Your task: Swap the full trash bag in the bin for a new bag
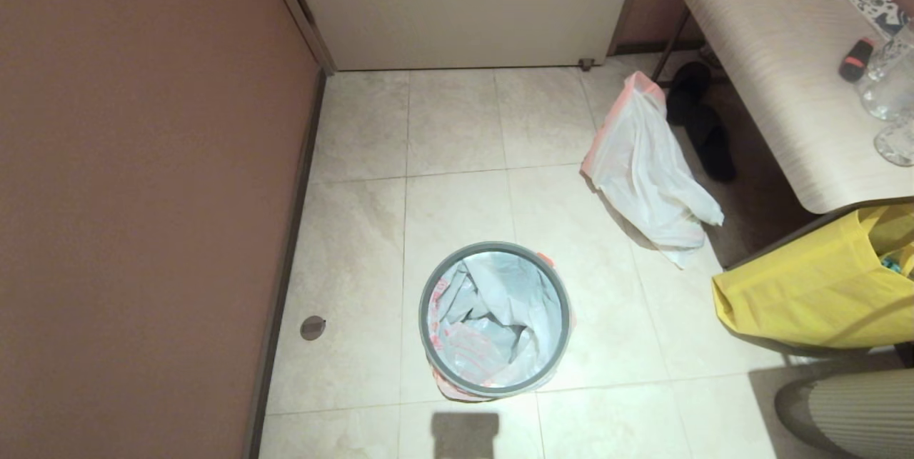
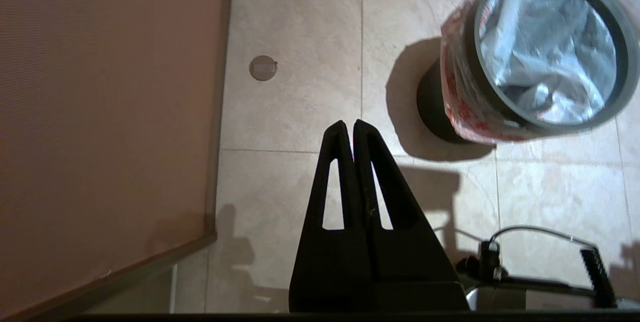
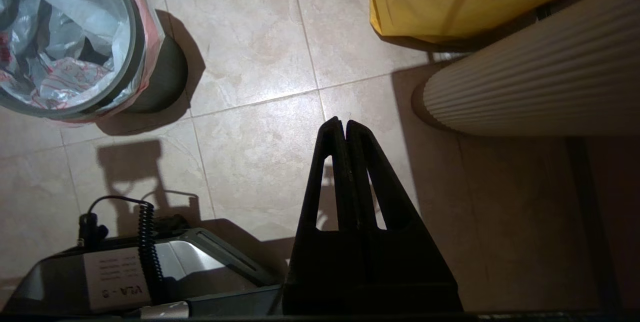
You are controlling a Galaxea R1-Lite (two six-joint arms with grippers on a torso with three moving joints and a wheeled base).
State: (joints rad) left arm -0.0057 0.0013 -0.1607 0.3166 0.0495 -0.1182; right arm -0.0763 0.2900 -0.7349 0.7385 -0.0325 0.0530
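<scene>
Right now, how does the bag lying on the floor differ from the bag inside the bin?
The floor bag lies crumpled beside the bench; the bin bag lines the bin, held under the grey hoop.
The floor bag's sides are plain white with a pink-red rim; the bin bag carries red print.
The floor bag is collapsed flat; the bin bag is held open.
Both are thin, translucent white plastic.

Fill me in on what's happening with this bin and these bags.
Nothing is being handled right now. The bin stands on the tiled floor with the new bag, red-printed, lining it under the grey hoop. The full trash bag lies apart on the floor near the bench. The left gripper and right gripper hang over bare floor, jaws shut, holding nothing.
</scene>
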